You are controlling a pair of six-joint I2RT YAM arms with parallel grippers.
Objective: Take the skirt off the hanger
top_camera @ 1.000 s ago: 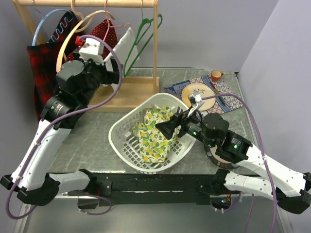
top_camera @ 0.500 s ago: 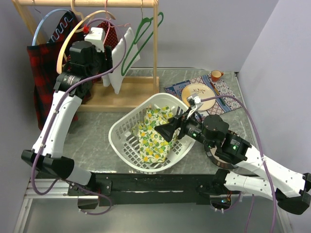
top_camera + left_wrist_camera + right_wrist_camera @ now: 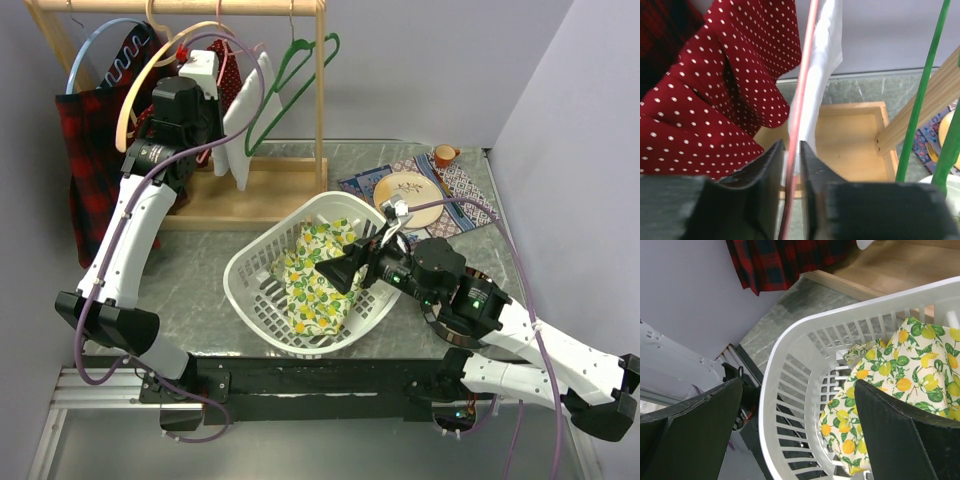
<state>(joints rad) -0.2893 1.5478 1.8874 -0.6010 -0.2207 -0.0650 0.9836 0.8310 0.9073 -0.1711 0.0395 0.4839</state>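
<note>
A white skirt hangs on a thin pink hanger on the wooden rack. My left gripper is raised to the rack. Its jaws stand nearly together around the pink hanger's bar, with the white cloth just behind. A red polka-dot garment hangs to the left of it. My right gripper hovers open over the white basket and holds nothing.
A lemon-print cloth lies in the basket. A bare green hanger and a red plaid garment also hang on the rack. A plate and an orange cup sit back right.
My left arm moved down and sideways to the pink hanger, and its jaws closed in around the bar. The right arm barely moved.
</note>
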